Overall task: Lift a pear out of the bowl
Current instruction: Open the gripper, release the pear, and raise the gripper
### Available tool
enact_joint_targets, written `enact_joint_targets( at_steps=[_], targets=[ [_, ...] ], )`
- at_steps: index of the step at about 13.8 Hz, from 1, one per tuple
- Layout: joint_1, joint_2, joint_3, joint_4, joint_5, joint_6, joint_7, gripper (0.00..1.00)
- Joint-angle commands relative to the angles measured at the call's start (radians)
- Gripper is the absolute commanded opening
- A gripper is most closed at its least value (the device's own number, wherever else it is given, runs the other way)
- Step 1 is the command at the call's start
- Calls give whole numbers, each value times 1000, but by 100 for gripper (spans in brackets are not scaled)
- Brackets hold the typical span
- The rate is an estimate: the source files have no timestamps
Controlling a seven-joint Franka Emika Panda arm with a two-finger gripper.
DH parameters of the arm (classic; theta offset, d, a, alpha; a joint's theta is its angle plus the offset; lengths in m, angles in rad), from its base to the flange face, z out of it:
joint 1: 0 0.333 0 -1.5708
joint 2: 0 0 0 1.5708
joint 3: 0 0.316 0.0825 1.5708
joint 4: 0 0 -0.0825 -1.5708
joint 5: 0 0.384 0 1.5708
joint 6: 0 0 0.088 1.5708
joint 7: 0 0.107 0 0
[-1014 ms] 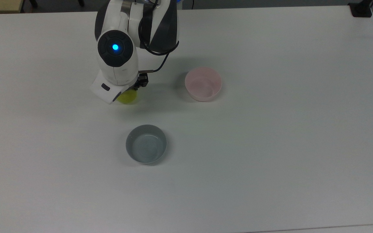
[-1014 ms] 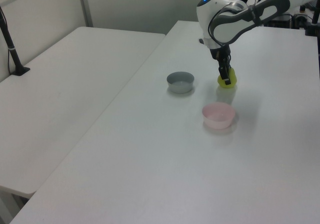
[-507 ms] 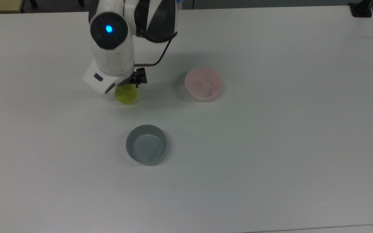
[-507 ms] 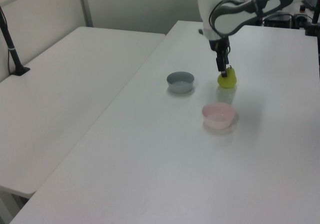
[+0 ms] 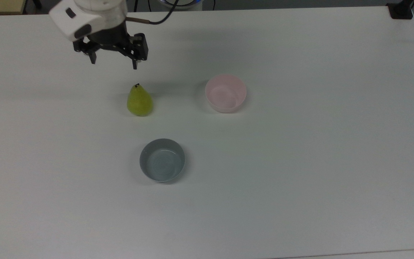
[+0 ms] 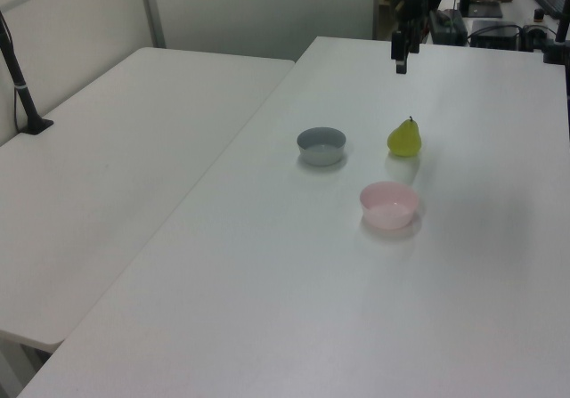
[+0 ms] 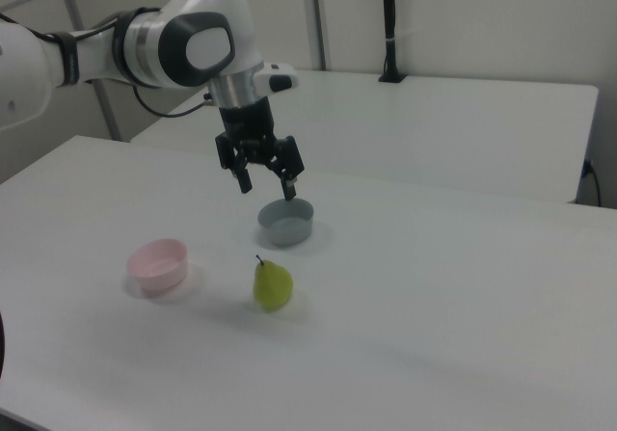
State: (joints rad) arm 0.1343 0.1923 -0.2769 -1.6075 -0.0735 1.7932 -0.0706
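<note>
White table (image 5: 300, 162), jaws wide open, empty

Pear out, bowl empty.
I see the yellow-green pear (image 5: 139, 102) standing upright on its base, dark stem up, well apart from the empty pale pink bowl (image 5: 225, 93) on the top view's right.

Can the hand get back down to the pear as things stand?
Probably yes: the hand hangs open above the table, and the pear stands upright in the open, apart from both bowls.
</note>
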Motion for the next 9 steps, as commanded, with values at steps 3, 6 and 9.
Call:
enact_joint_targets(
  at_steps=[3,6,9],
  targets=[
    [8,-59,-41,5,-2,-46,37,100],
    [8,-63,-42,5,-2,-66,37,100],
    [10,-68,-56,6,-2,-86,35,100]
  ],
)
